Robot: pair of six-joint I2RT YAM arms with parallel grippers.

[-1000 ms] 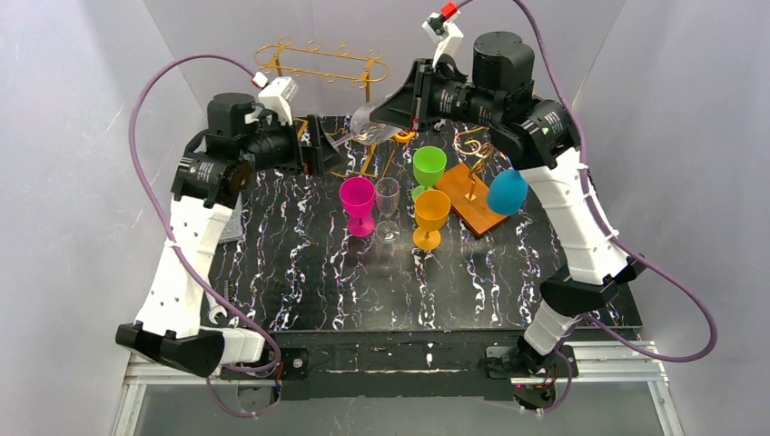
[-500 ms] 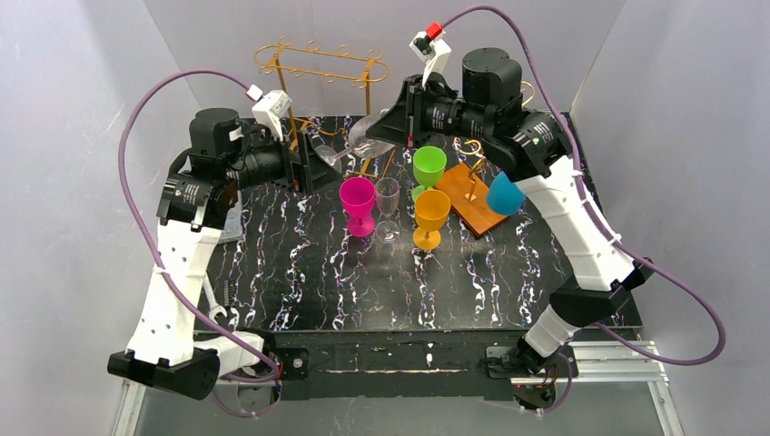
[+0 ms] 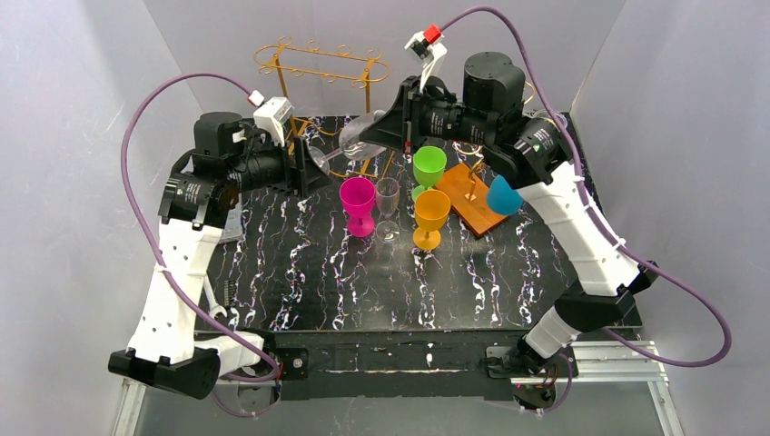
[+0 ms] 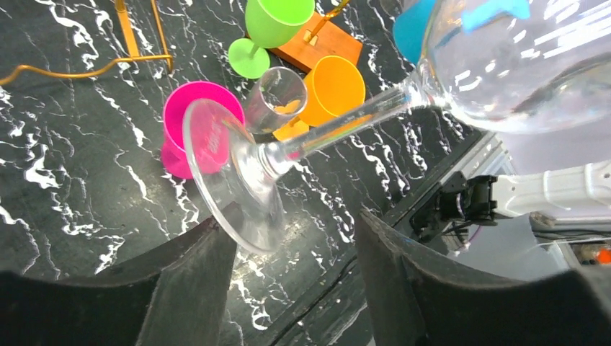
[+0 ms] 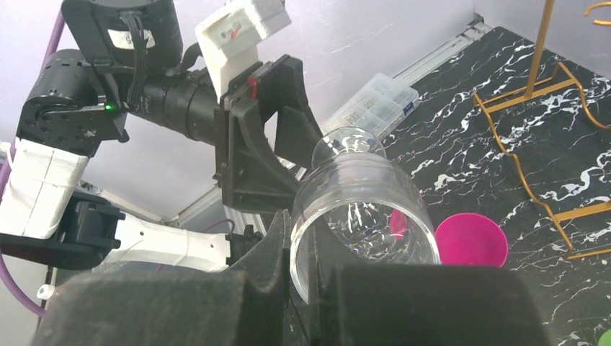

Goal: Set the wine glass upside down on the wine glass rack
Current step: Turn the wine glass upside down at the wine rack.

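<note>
Marbled table [image 3: 300,272], wine glass [image 3: 359,141] in right gripper [image 5: 302,245], pink goblet [image 3: 358,198] upright

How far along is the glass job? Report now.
Done: the right pincer holds the clear wine glass by its bowl, off the table. In hand: the left pincer, jaws open, straddles its foot, not clamped. Left: hang it upside down on the gold rack.
</note>
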